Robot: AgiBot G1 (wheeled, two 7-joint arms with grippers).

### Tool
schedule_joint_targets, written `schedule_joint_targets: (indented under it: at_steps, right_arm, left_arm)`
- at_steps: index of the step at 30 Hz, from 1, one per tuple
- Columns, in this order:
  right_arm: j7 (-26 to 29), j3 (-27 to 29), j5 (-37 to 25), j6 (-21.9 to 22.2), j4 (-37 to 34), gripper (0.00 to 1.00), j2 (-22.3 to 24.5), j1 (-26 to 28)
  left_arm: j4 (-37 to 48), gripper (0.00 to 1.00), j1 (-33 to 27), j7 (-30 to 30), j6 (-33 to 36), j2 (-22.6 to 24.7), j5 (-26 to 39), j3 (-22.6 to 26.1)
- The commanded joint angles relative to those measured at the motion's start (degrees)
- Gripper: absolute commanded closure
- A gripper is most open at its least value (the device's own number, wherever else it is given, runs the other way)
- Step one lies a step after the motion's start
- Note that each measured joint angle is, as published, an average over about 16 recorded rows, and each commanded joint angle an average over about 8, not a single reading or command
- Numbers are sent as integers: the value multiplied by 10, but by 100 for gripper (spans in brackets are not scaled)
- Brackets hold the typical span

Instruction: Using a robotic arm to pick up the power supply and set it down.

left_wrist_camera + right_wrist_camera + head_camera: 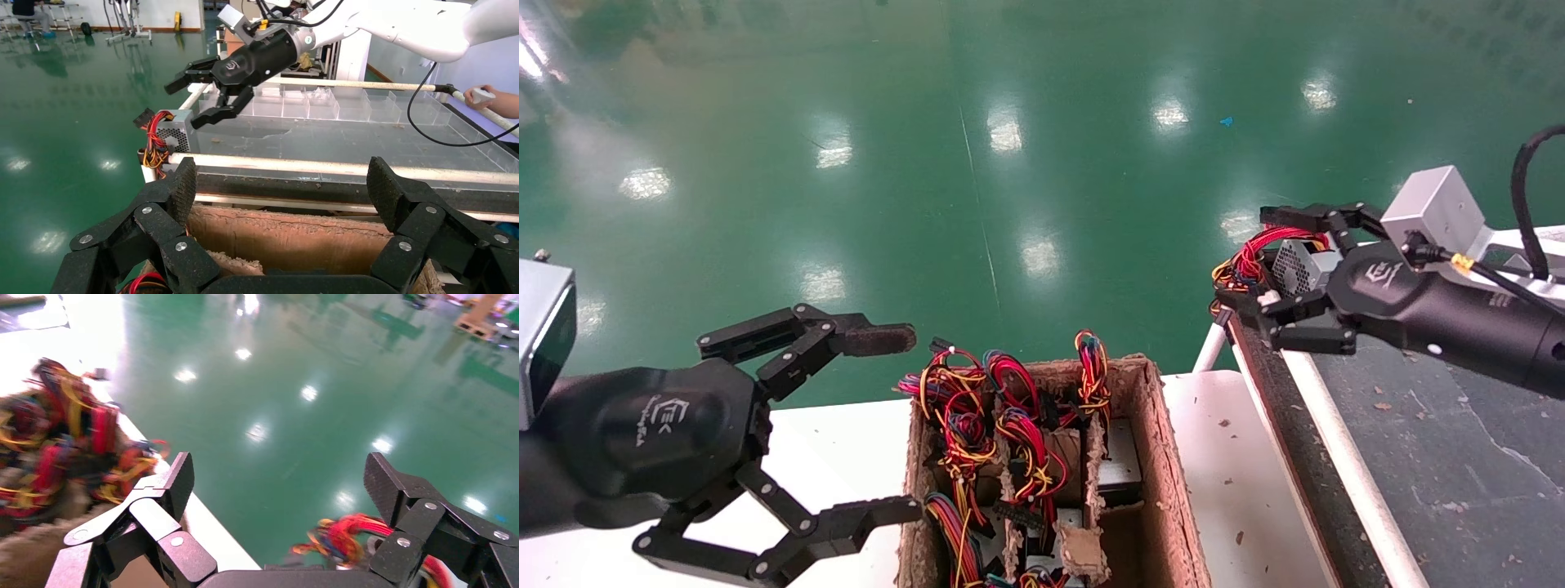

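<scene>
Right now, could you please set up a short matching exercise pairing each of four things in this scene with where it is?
Things:
1. power supply
2. right gripper
3. left gripper
4. cardboard box

Places:
A. open beside the box, over the white table
B. full of coloured wire bundles
C. resting on the dark belt's end
D. open just above the power supply

Pairs: 1-C, 2-D, 3-A, 4-B

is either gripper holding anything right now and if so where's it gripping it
Nothing is held. The right gripper hangs open just above the power supply, which sits on the conveyor edge. The left gripper is open beside the cardboard box.
</scene>
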Motion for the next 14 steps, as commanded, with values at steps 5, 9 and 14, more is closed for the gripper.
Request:
schedule_joint_targets:
  at_steps: [5,9,14]
  right_arm:
    - [0,0,41,-42,6,0,5,-6]
    - [1,1,68,-69,10,0,8,-10]
    - [1,1,91,-94,14,0,11,-14]
  left_arm:
    - [0,0,0,0,0,0,0,0]
    - [0,0,0,0,0,0,0,0]
    - [0,0,0,0,0,0,0,0]
